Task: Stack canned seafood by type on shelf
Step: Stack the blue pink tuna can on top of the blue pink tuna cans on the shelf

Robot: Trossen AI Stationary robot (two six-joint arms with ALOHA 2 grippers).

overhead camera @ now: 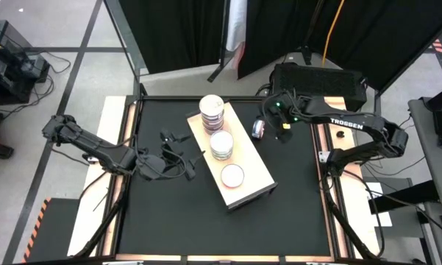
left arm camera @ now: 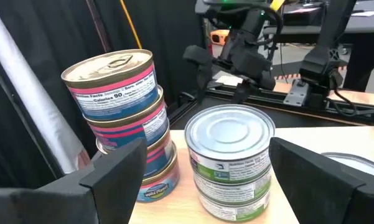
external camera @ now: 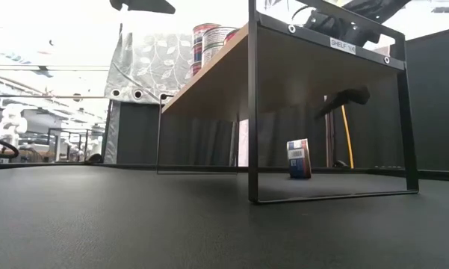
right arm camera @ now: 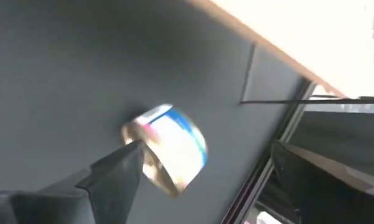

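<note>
Black worktop point(overhead camera: 169, 213) from above: shelf point(overhead camera: 254, 180) carrying two tin stacks point(overhead camera: 212, 112) and a lone tin; stray can point(overhead camera: 258, 129) lying beside it under the right tool point(overhead camera: 273, 126). Low view: can on edge, likely rolling. Left wrist: left tool point(left arm camera: 205, 180) gaping, empty. Right wrist: fingers spread, can blurring, released; rigid, slick — gripping across the rim looks best.

Tall can stack point(left arm camera: 121, 121), shorter green-labelled stack point(left arm camera: 231, 160) beside it, on shelf point(left arm camera: 174, 208)

black table point(overhead camera: 176, 221), wooden shelf point(overhead camera: 256, 177) holding three can stacks point(overhead camera: 221, 144), one can point(overhead camera: 258, 129) on table
</note>
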